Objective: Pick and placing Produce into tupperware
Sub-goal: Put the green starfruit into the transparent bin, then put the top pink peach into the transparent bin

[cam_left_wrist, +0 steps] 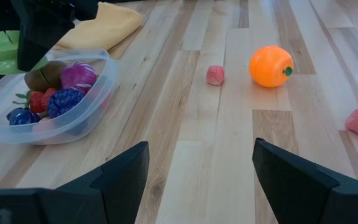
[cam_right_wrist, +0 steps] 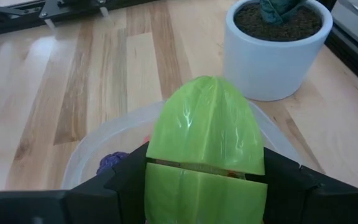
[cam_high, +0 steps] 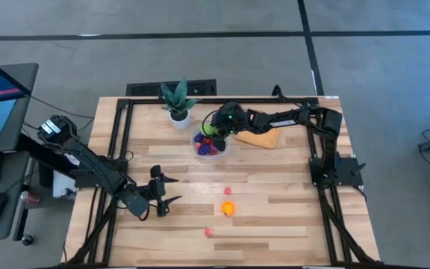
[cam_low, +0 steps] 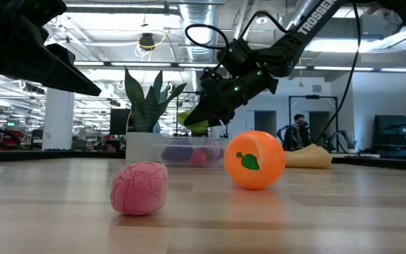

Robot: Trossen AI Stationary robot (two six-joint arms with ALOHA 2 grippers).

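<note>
The clear round tupperware (cam_high: 210, 144) stands mid-table near the far edge and holds purple, red, brown and magenta produce (cam_left_wrist: 64, 87). My right gripper (cam_high: 219, 128) hovers over the tub's far side, shut on a light green leafy vegetable (cam_right_wrist: 207, 140). On the bare wood nearer the front lie an orange fruit (cam_high: 228, 208), a small pink piece (cam_high: 228, 191) and a pink lumpy piece (cam_high: 209, 232). My left gripper (cam_high: 163, 196) is open low over the table, to the left of these pieces, touching nothing. My right gripper pinches the green vegetable at its lower part (cam_right_wrist: 204, 186) between its two fingers, one finger (cam_right_wrist: 126, 180) on each side. The fingers slant down from the table's right. The vegetable is lifted clear above the tub (cam_right_wrist: 104, 149).
A white pot with a green plant (cam_high: 178, 104) stands just left of the tub at the far edge. A flat orange cloth (cam_high: 260, 138) lies right of the tub under the right arm. Black frame rails run along the left (cam_high: 122, 134) and right sides.
</note>
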